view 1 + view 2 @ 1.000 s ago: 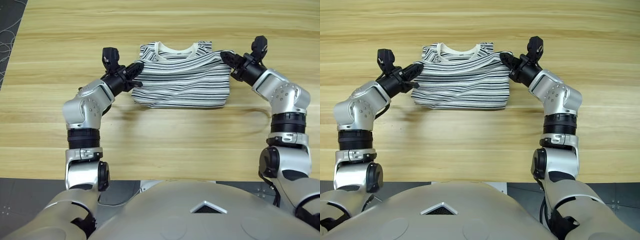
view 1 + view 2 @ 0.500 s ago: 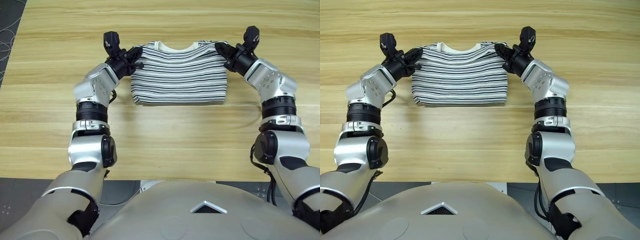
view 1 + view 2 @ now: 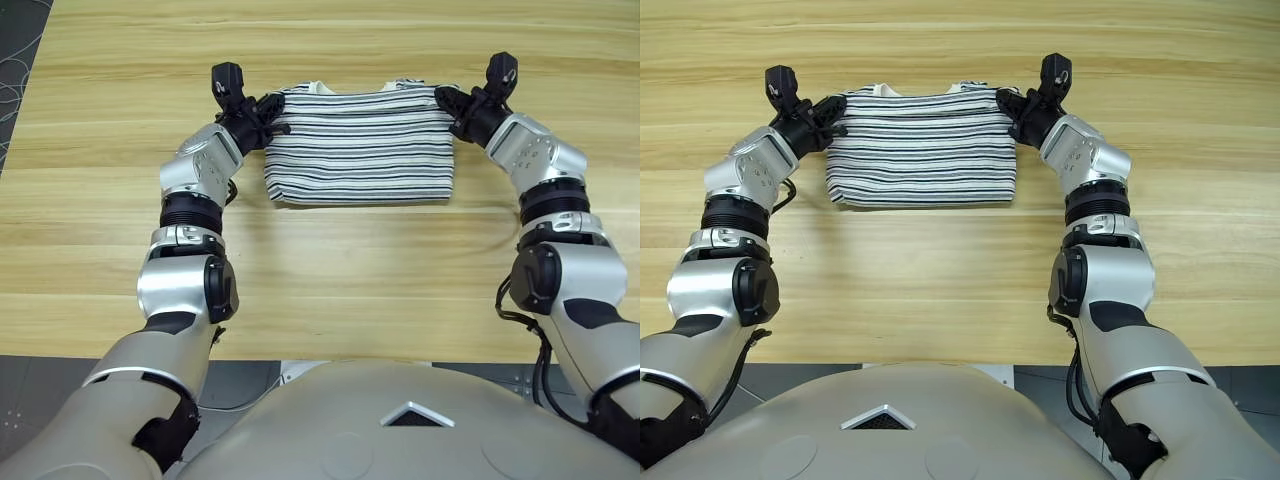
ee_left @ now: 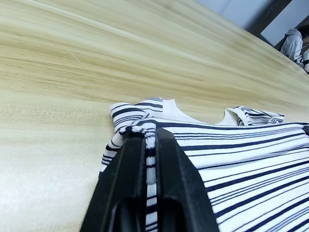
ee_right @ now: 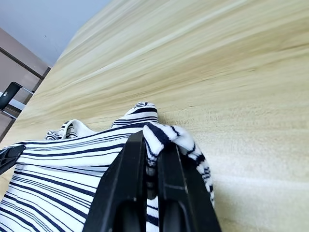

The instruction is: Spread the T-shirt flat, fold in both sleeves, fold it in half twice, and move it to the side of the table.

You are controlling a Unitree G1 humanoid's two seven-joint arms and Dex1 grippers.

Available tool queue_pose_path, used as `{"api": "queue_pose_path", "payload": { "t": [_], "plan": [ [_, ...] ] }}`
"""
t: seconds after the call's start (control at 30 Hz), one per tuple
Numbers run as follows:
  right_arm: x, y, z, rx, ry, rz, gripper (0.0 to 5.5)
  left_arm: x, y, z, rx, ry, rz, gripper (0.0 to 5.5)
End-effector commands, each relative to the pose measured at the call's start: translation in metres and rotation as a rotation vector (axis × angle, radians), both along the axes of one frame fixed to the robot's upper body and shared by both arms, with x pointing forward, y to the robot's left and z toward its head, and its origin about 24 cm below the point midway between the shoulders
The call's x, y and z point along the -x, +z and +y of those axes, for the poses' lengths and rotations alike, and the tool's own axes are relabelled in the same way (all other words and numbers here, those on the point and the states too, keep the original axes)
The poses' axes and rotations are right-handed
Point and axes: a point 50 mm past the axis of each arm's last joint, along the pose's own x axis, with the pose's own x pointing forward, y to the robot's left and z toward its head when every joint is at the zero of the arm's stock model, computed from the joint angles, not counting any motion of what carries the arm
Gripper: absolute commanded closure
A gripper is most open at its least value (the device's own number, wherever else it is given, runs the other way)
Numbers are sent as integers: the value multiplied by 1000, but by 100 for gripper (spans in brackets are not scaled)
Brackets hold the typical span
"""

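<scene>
The striped T-shirt [image 3: 360, 150] lay folded on the wooden table [image 3: 330, 290], in its far half and about midway across. Its long axis ran side to side, with the collar [image 3: 350, 88] toward the table's far edge. The left gripper [image 3: 268, 115] was clamped on the shirt's far left corner, and the right gripper [image 3: 447, 100] was pinching its far right corner.

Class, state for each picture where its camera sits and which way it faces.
Left eye view: on the head, facing down at the T-shirt on the table; both arms show.
Right eye view: beside it; same scene.
Left wrist view: on the left wrist, along the left gripper, shut on the T-shirt.
Right wrist view: on the right wrist, along the right gripper, shut on it.
</scene>
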Motion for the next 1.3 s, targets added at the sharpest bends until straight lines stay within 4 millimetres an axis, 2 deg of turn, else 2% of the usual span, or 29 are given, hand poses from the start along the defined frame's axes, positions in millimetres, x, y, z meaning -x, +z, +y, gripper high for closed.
{"api": "queue_pose_path", "payload": {
  "t": [0.03, 0.37, 0.53, 0.67, 0.77, 0.83, 0.93, 1.03, 1.1, 1.17, 1.3],
  "plan": [
    [-6, 7, 3, -2, -2, -30, 452, -8, 9, 0, -12, 28, -34, 487],
    [-14, 15, 13, -61, -9, -79, 287, -13, 9, -3, 57, 95, -52, 346],
    [-20, 21, 23, -81, -24, -99, 205, -17, 11, -5, 88, 128, -64, 343],
    [-24, 24, 28, -63, -79, -103, 131, -21, 13, 1, 86, 229, -69, 343],
    [-27, 32, 21, -66, -86, -161, 63, -23, 21, 13, 37, 282, -138, 343],
    [-27, 37, 14, -29, -55, -231, 31, -24, 30, 18, -42, 252, -241, 343],
    [-22, 39, -1, 12, -65, -303, 31, -21, 38, 13, -134, 159, -361, 343],
    [-1, 30, -23, -33, -172, -292, 31, -4, 38, -1, -238, -4, -466, 343],
    [28, 20, -32, -83, -240, -239, 31, 14, 31, -14, -403, -153, -503, 343],
    [62, 8, -35, -118, -291, -162, 31, 32, 19, -22, -518, -260, -477, 343],
    [114, -16, -25, -179, -347, 10, 31, 64, -5, -25, -562, -313, -362, 343]
  ]
}}
